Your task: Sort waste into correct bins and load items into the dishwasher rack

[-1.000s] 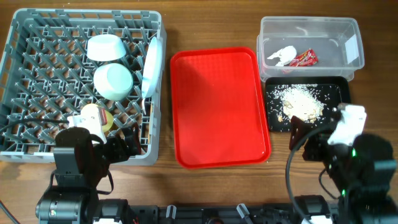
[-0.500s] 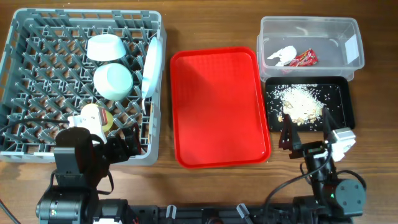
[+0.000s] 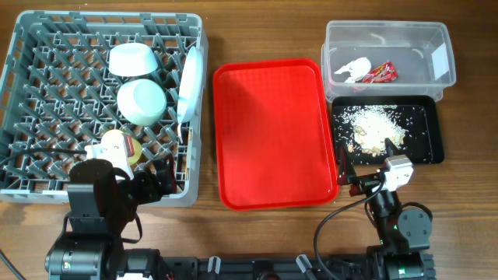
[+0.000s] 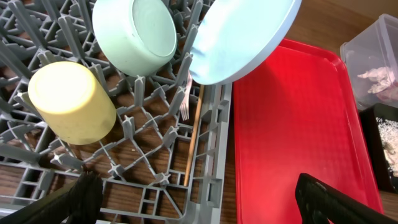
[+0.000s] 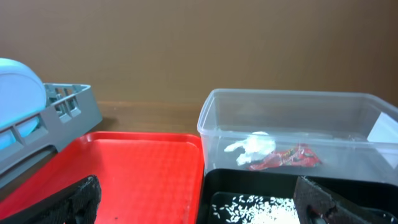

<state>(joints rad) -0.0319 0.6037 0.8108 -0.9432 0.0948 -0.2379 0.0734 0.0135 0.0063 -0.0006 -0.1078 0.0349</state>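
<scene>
The grey dishwasher rack (image 3: 31, 93) holds a white bowl (image 3: 132, 59), a green bowl (image 3: 142, 102), an upright plate (image 3: 189, 84) and a yellow cup (image 3: 117, 145). The left wrist view also shows a white fork (image 4: 185, 102) and a wooden stick (image 4: 193, 137) in the rack. The clear tub (image 3: 387, 33) holds the tissue (image 3: 352, 69) and the red wrapper (image 3: 380, 73). The black tray (image 3: 428, 132) holds crumbs (image 3: 377, 128). My left gripper (image 3: 159, 180) is open and empty over the rack's front right corner. My right gripper (image 3: 364, 177) is open and empty in front of the black tray.
The red serving tray (image 3: 272, 132) lies bare between the rack and the bins. The tub and the black tray sit close together at the right, and the black tray touches the red tray's edge. Bare wooden table shows along the front edge.
My right arm has come down and shifted slightly left by the black tray and turned to face the bins. The left arm has not moved.
</scene>
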